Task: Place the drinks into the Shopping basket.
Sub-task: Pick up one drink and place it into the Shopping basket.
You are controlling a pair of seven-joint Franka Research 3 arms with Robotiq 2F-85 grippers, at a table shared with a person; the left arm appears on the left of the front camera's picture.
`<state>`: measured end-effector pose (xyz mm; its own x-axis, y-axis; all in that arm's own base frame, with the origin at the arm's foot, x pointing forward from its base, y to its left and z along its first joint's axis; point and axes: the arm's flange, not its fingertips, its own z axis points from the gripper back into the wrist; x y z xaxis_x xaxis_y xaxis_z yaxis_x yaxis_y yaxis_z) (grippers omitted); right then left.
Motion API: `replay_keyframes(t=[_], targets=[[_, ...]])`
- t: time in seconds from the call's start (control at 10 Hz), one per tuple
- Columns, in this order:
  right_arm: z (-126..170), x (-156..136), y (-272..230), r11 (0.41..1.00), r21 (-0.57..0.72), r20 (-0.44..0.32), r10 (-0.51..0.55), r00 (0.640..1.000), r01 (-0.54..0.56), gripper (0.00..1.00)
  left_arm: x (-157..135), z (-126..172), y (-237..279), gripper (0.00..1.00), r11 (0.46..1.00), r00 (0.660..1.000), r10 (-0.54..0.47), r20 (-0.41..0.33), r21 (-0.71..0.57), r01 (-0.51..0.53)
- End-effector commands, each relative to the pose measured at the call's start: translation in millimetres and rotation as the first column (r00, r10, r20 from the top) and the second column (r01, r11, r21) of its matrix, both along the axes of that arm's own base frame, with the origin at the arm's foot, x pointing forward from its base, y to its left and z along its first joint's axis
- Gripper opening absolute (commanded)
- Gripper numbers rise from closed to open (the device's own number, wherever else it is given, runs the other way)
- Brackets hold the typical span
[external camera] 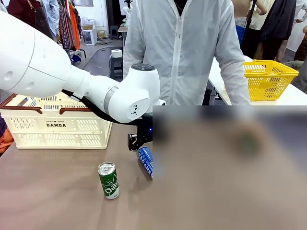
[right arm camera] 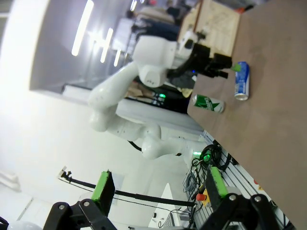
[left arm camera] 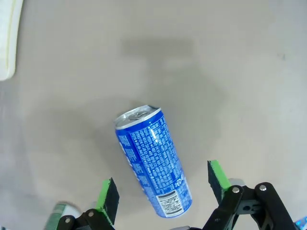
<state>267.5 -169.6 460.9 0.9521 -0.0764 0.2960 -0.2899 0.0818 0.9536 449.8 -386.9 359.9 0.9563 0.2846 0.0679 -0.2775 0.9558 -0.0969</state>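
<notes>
Since both cans I can see sit on the table outside the basket near its right end, I judge nothing done yet (the basket's inside is hidden from me). My left claw gapes wide, straddling the blue can without gripping it. The green can stands closer to the near edge. My right claw hangs open, empty.
</notes>
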Motion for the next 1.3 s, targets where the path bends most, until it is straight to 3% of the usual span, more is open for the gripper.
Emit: replay_keyframes(t=[0.0, 0.2, 0.6, 1.0, 1.1, 1.2], targets=[[5.3, 0.3, -1.1, 1.000, 0.012, 0.002, -0.002, 1.000, 0.002, 1.00, -3.7, -14.1, -5.9, 1.00, 0.989, 0.990, 0.140, -0.022, -0.040, -0.141], [5.3, 0.3, -1.1, 1.000, 0.012, 0.002, -0.002, 1.000, 0.002, 1.00, -2.0, -17.6, -1.2, 1.00, 0.990, 0.990, 0.143, 0.006, -0.002, -0.143], [5.3, 0.3, -1.1, 1.000, 0.012, 0.002, -0.002, 1.000, 0.002, 1.00, -0.1, -45.7, 1.8, 1.00, 0.998, 0.997, 0.063, -0.038, -0.002, -0.063], [5.3, 0.3, -1.1, 1.000, 0.012, 0.002, -0.002, 1.000, 0.002, 1.00, 1.4, -52.7, 9.0, 1.00, 0.998, 0.998, 0.058, -0.020, 0.006, -0.058], [5.3, 0.3, -1.1, 1.000, 0.012, 0.002, -0.002, 1.000, 0.002, 1.00, 1.6, -54.8, 9.5, 0.55, 0.998, 0.998, 0.062, -0.027, 0.010, -0.061], [5.3, 0.3, -1.1, 1.000, 0.012, 0.002, -0.002, 1.000, 0.002, 1.00, 1.9, -55.4, 9.3, 0.00, 0.998, 0.998, 0.060, -0.028, 0.010, -0.060]])
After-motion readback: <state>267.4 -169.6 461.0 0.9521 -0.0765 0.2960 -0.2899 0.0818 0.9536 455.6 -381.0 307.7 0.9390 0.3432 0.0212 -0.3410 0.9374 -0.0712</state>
